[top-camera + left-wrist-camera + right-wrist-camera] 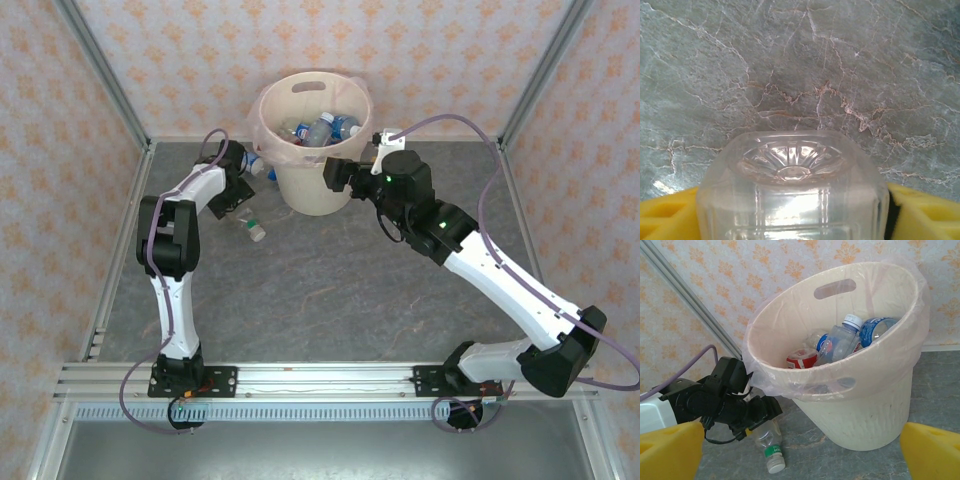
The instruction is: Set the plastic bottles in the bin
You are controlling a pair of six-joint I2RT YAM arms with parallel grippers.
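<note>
Pick step: left gripper (792, 215) straddles a clear bottle (790, 165) over the table (330, 290) near its far edge, beside the bin (310, 185), clamp not verifiable; right gripper (801, 452) stands wide apart; next probably needs firm closure, lift above rim, release.
</note>
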